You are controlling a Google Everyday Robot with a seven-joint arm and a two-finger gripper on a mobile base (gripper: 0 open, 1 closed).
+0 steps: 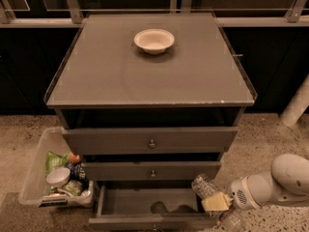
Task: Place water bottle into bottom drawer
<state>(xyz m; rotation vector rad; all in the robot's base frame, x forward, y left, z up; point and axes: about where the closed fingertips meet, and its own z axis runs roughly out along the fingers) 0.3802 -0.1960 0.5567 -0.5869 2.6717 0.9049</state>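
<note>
The water bottle (204, 184) is clear and ribbed. It hangs tilted over the right end of the open bottom drawer (145, 221). My gripper (217, 203), with tan fingertips, is shut round the bottle's middle. It reaches in from the lower right on a white arm (270, 183). Another clear part of the bottle (231, 221) shows below the fingers, past the drawer's right corner. The drawer is pulled out, and its tray holds only shadows.
A white bowl (154, 40) sits on the cabinet top (145, 81). The top drawer (151, 140) and middle drawer (151, 171) stick out slightly. A clear plastic bin (34, 178) of snacks stands on the floor to the left. A white post (295, 106) is at the right.
</note>
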